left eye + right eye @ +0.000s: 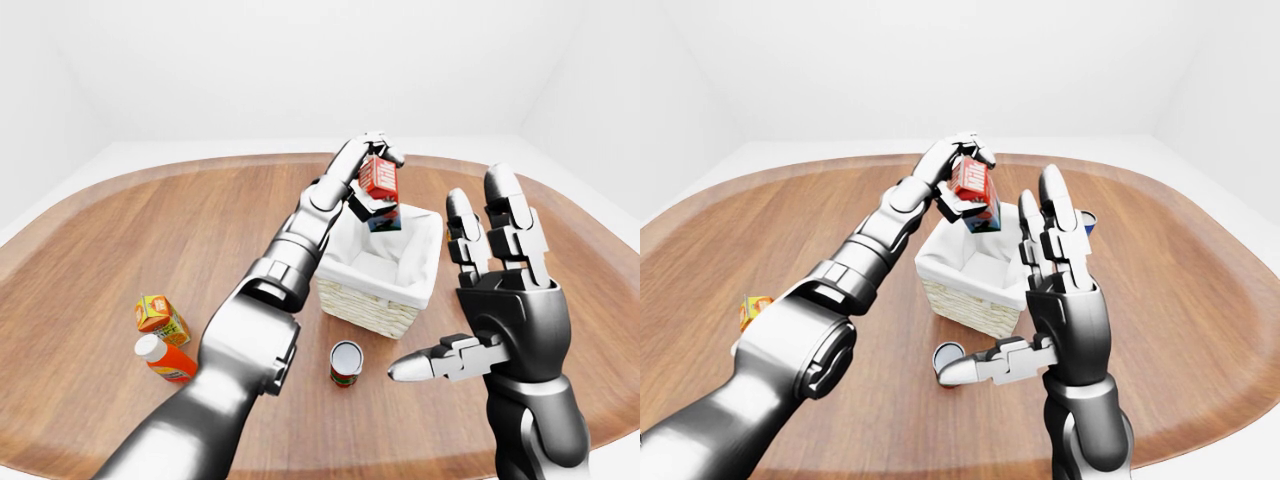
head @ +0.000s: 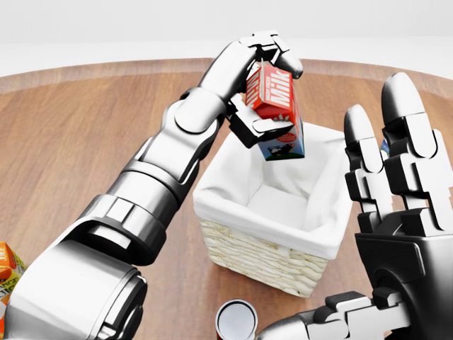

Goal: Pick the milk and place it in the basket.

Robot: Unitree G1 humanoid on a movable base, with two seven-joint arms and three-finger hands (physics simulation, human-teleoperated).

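My left hand is shut on the red milk carton and holds it, tilted, in the air just above the top-left part of the basket. The basket is woven wicker with a white cloth lining and stands at the middle of the wooden table. Nothing shows inside it. My right hand is open and empty, fingers spread upward, at the right of the head view, beside the basket. It hides part of the basket in the right-eye view.
A small can stands just below the basket. An orange juice carton and an orange bottle with a white cap lie at the lower left. A dark can peeks out behind my right hand. The table is round and brown.
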